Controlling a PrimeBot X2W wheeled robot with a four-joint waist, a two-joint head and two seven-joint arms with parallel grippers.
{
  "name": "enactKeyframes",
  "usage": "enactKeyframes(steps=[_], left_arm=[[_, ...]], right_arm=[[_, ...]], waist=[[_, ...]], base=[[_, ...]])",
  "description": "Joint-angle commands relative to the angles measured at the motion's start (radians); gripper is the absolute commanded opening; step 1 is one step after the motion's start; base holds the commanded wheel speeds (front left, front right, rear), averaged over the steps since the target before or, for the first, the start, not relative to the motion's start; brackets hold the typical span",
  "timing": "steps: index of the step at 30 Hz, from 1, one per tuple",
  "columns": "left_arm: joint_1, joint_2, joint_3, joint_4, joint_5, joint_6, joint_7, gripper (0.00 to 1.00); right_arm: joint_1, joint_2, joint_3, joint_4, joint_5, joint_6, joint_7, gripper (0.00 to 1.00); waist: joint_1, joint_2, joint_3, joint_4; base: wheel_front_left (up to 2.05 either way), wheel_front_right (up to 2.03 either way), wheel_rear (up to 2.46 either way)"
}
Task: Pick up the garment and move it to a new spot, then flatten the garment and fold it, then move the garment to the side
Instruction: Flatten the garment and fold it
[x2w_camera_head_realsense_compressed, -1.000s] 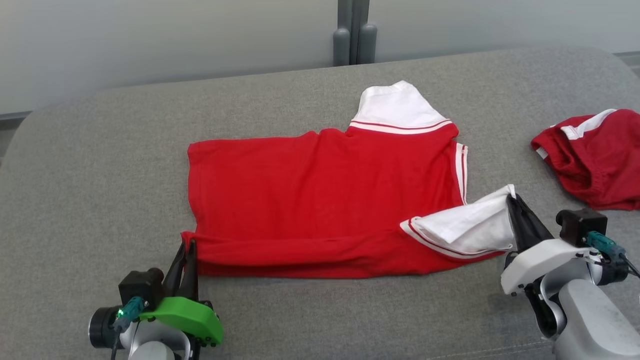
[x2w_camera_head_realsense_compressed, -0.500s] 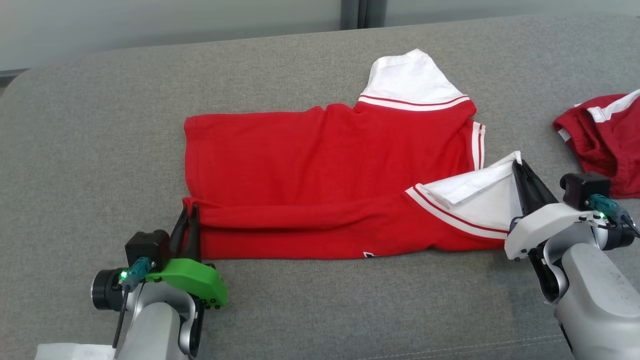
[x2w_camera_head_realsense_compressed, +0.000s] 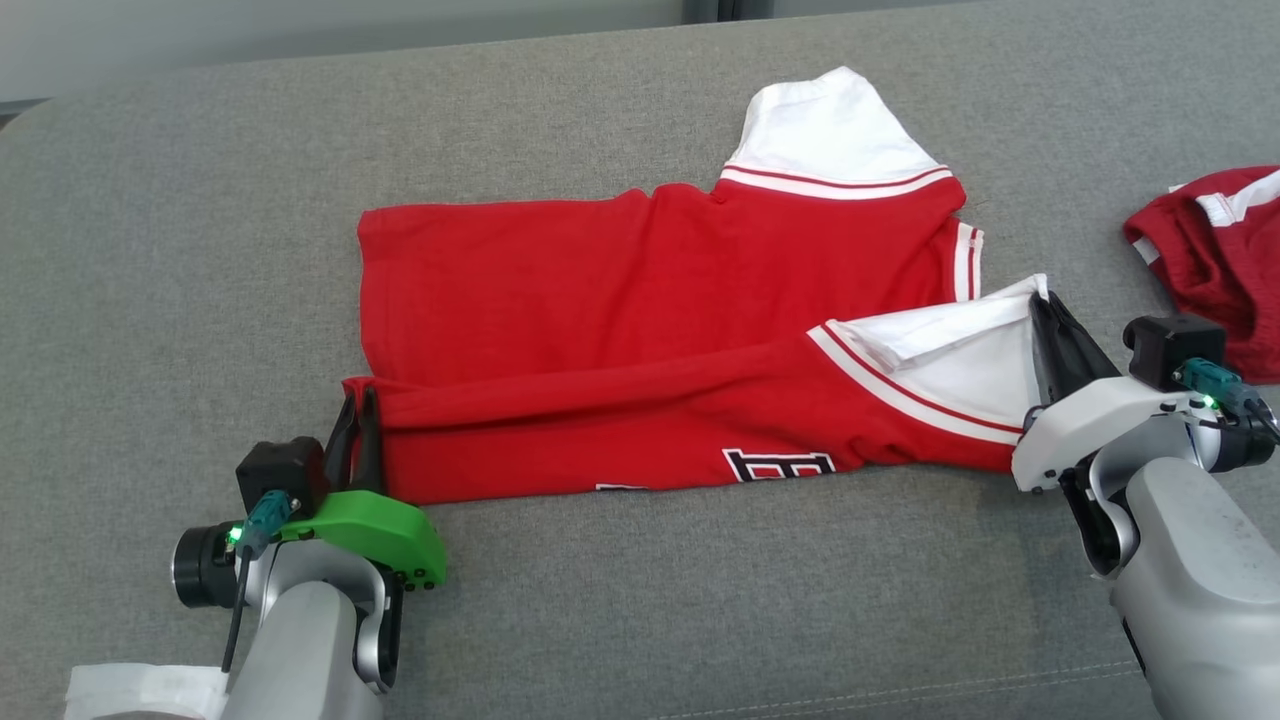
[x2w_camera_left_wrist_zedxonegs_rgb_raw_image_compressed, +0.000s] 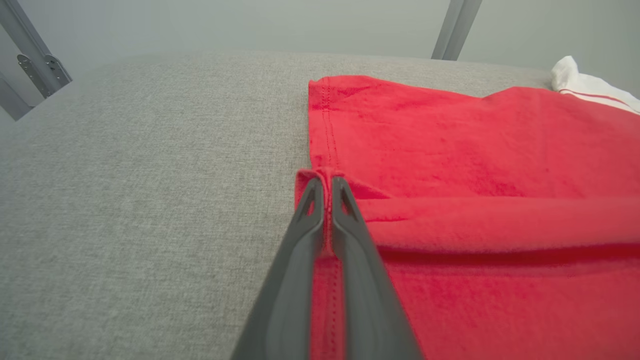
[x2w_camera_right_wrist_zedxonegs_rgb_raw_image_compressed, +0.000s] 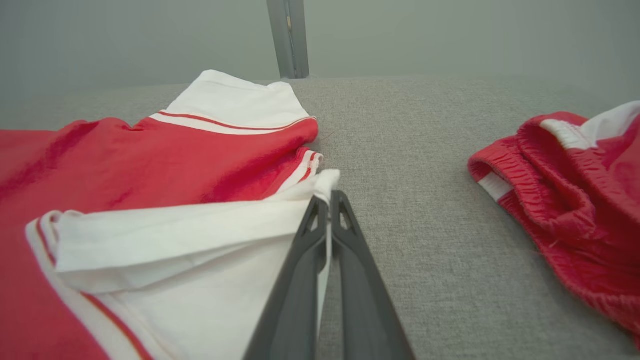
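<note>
The shirt lies flattened on the surface; folding appears begun. The left claw clamps the shirt's hem corner, the right claw its near sleeve. Remaining: complete folds, move aside.

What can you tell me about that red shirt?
The red shirt looks like soft cotton, with white sleeves trimmed in stripes. It lies on the grey cushion, its near edge folded over, showing part of a black-and-white print. The left fingers pinch its hem corner; the right fingers pinch the near sleeve.
</note>
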Motion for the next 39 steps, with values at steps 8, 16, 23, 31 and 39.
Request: enactKeyframes(steps=[8, 16, 23, 31, 39], left_arm=[[-0.027, 0.006, -0.020, 0.019, -0.024, -0.001, 0.000, 1.00], [0.038, 0.006, -0.003, -0.063, 0.004, 0.019, 0.000, 1.00], [0.103, 0.005, -0.004, -0.114, 0.003, 0.018, 0.000, 1.00], [0.143, 0.006, -0.035, -0.114, -0.018, 0.015, 0.000, 1.00], [0.161, 0.005, -0.039, -0.098, -0.015, 0.010, 0.000, 1.00]], right_arm=[[-0.028, 0.016, -0.009, 0.013, 0.005, -0.002, -0.002, 1.00], [0.050, 0.015, -0.085, -0.085, -0.029, -0.002, -0.002, 1.00], [0.137, 0.030, 0.008, -0.163, -0.003, -0.001, -0.002, 1.00], [0.165, 0.043, 0.075, -0.117, 0.049, -0.001, -0.002, 1.00], [0.253, 0.058, -0.053, -0.163, 0.035, -0.001, -0.002, 1.00]], waist=[[0.0000, 0.0000, 0.019, 0.001], [0.0000, 0.0000, -0.011, 0.000], [0.0000, 0.0000, -0.046, 0.006], [0.0000, 0.0000, -0.059, 0.038], [0.0000, 0.0000, -0.067, 0.039]], base=[[0.00, 0.00, 0.00], [0.00, 0.00, 0.00], [0.00, 0.00, 0.00], [0.00, 0.00, 0.00], [0.00, 0.00, 0.00]])
